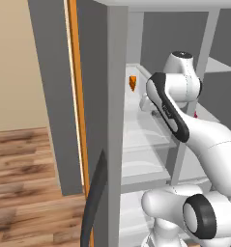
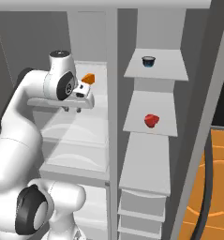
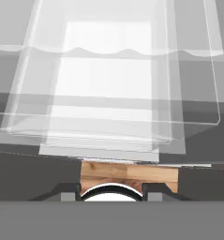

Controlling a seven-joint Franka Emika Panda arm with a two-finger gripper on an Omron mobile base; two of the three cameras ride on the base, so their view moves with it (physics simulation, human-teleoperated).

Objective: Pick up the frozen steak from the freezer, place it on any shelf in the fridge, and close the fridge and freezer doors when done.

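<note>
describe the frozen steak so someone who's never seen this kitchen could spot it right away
Look in the freezer, the right-hand compartment with plain opaque grey shelves. On the second shelf from the top sits the frozen steak, a small glossy red lump. The only other item there is a dark blue cup one shelf up; the orange wedge is in the other compartment.

Glossy red steak on a plain grey freezer shelf; dark blue-black cup on the grey shelf above. Small orange wedge in the fridge, on a clear, pale-rimmed shelf. Grey door with orange inner edge and dark curved handle. White arm with dark joints. Brown wood-grain floor, beige wall.
</note>
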